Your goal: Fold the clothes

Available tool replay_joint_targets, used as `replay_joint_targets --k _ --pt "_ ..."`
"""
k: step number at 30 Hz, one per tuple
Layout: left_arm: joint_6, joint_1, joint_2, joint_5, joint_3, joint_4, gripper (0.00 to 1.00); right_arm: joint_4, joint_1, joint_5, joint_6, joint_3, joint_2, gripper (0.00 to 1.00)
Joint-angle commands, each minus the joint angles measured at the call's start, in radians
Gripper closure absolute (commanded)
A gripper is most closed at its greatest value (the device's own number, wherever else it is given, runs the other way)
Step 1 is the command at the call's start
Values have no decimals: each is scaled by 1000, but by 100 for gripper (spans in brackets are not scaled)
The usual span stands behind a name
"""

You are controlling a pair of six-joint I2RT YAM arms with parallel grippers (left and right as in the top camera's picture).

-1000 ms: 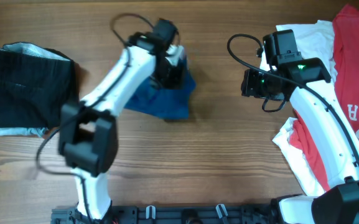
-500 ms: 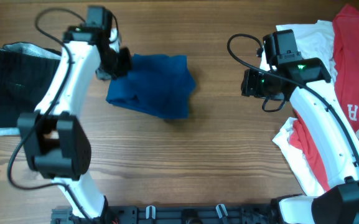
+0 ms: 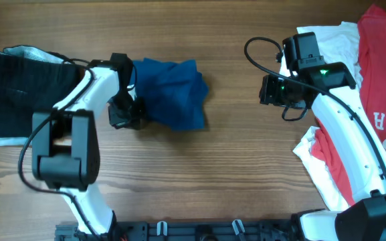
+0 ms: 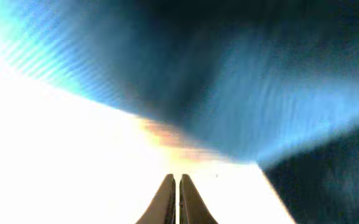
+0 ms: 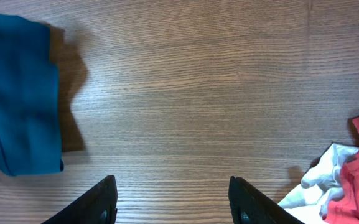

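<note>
The table (image 3: 233, 167) under me is brown wood with long, fine grain running side to side and a matte finish; a dark rail (image 3: 199, 231) runs along its near edge, and I see nothing of the room beyond that. The teal-blue T-shirt (image 3: 172, 94) lies left of the middle of the table in a loose, bunched heap. It is soft knit cloth with rounded folds and one straight hemmed edge facing my right arm, and it casts a dark shadow on the wood. My left gripper (image 3: 134, 117) sits at the shirt's left edge. In the left wrist view its two fingers (image 4: 168, 196) are pressed flat together with nothing visible between them, and rippled blue cloth (image 4: 260, 93) fills the frame just ahead, beside an overexposed white patch. My right gripper (image 3: 266, 90) hangs well apart from the shirt with its jaws spread wide over bare wood and nothing in them (image 5: 173, 205). The shirt's edge (image 5: 17, 99) shows at the far left of that view. A red tee (image 3: 380, 67) lies crumpled over a white tee (image 3: 326, 33) at the right edge of the table, under my right arm. Its white block letters are cut off by the frame, and I can make out only what look like "E" and "R". A black garment (image 3: 25, 94) lies folded flat at the far left on a pale grey layer.
</note>
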Motion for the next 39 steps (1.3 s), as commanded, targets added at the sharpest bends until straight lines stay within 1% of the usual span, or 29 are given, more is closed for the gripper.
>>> replay_joint_targets --k 1,3,4,6,8,9,11,15,17,22,24,25,27,30,31,33,36,39 --pt "-16 8 -197 -18 2 28 96 3 -2 8 -11 7 -3 42" --pt "-16 8 -279 -18 2 101 96 3 -2 8 -11 7 -3 42" --pt "-16 8 -318 -19 2 161 94 3 -2 6 -11 7 -3 42" --pt "-8 8 -349 -21 2 249 92 3 -2 -9 -14 7 -3 42" --pt "6 8 -350 -21 1 343 92 0 -2 -13 -16 7 -3 42" --pt "24 8 -337 -21 1 379 92 -1 -2 -13 -16 7 -3 42" --pt "45 6 -299 -16 1 454 96 0 -2 -33 -18 7 -3 42" --pt "100 -20 -206 26 1 542 96 0 -2 -38 -13 7 -3 42" --pt "101 -40 -157 29 1 569 96 0 -2 -38 -13 7 -3 42" --pt "101 -90 -15 28 1 696 96 -3 -2 -38 -13 7 -3 42" --pt "100 -102 39 22 1 720 96 -8 -2 -38 -13 7 -3 42" --pt "95 -103 63 2 1 711 96 -10 -2 -38 -14 7 -3 42" --pt "70 -103 112 -54 1 642 96 -17 -2 -37 -15 7 -3 42" --pt "64 -101 146 -63 1 498 96 -19 -2 -37 -37 7 -3 42" --pt "41 -101 146 -63 1 444 96 -19 -2 -37 -40 7 -3 42" --pt "-58 -102 142 -43 1 337 96 -18 -2 -34 -41 7 -3 42" --pt "-188 -104 124 52 1 172 96 -15 -2 -34 -40 7 -3 42" --pt "-235 -105 81 93 2 89 96 -14 -2 -33 -40 7 -3 42"
